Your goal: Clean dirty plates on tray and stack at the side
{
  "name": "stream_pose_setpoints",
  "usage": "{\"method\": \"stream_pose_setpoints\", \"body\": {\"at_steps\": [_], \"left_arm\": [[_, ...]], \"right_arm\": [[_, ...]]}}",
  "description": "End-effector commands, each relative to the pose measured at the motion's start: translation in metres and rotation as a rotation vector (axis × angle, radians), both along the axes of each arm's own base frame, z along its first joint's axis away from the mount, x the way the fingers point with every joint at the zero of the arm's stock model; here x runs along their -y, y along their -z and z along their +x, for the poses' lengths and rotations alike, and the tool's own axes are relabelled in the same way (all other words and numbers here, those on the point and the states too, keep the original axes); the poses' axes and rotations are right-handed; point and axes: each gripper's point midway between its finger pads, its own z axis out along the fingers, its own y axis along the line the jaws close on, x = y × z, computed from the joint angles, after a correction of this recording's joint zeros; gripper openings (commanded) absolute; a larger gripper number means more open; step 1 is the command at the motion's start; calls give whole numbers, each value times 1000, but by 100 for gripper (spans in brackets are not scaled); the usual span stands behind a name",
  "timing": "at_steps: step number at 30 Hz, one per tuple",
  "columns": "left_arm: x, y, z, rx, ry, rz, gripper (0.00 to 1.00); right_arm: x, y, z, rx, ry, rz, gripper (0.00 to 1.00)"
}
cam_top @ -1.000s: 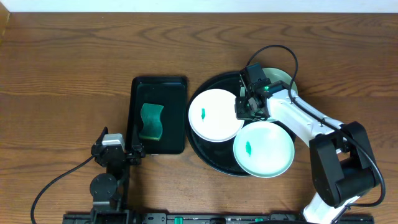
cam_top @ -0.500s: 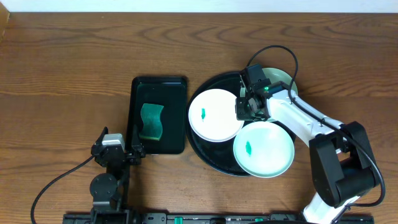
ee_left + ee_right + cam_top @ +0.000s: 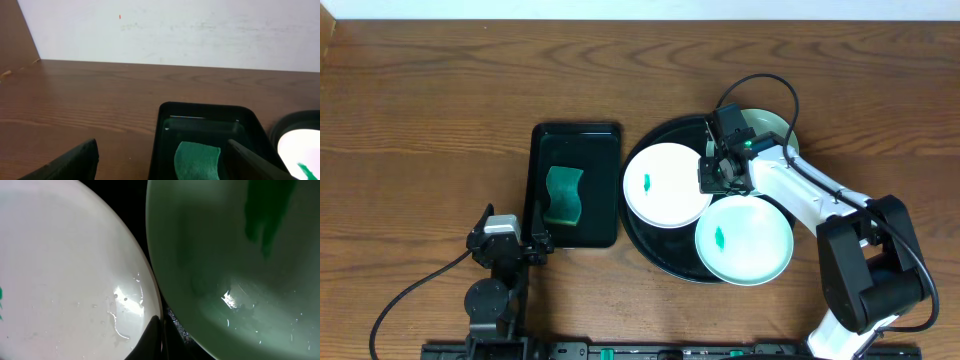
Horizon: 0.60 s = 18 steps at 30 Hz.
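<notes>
**Reaching into the tray: right arm at the white plate's rim, left arm parked wide**

- The right gripper (image 3: 720,172) sits low over the round black tray (image 3: 638,235), at the right edge of the white plate (image 3: 665,185), in the gap toward the back mint plate (image 3: 772,124).
- Its jaws are closed. The wrist view shows one dark fingertip (image 3: 152,337) right at the white rim. Whether the rim is actually pinched cannot be told.
- Likely reason for the position: the rim is the only graspable part of a flat plate, and that gap gives finger access.
- All three plates are on the tray, none stacked at the side. The front mint plate (image 3: 745,240) overhangs the tray's near edge. Green smears show on the white plate and the front mint plate, so cleaning looks not yet done.
- The left gripper (image 3: 510,240) is held still well above the table with its fingers spread wide and empty. It faces the rectangular tray (image 3: 605,150) holding the green sponge (image 3: 563,195), probably staged for a sponge pickup.
- Surface: a brown wood-grain table (image 3: 420,100), otherwise bare. A plain white wall (image 3: 175,25) runs behind it.
- Risk: the glossy plates are crowded, so lifting one may nudge its neighbour.
</notes>
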Motion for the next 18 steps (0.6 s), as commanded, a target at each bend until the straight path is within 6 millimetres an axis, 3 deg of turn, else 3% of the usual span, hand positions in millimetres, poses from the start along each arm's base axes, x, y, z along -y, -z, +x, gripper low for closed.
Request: {"method": "stream_pose_setpoints", "body": {"at_steps": [1, 18], "left_arm": [[-1, 17, -1, -53, -4, 15, 80], [-1, 18, -1, -60, -3, 14, 80]], "right_arm": [[1, 1, -3, 0, 3, -12, 1], [1, 1, -2, 1, 17, -7, 1]]}}
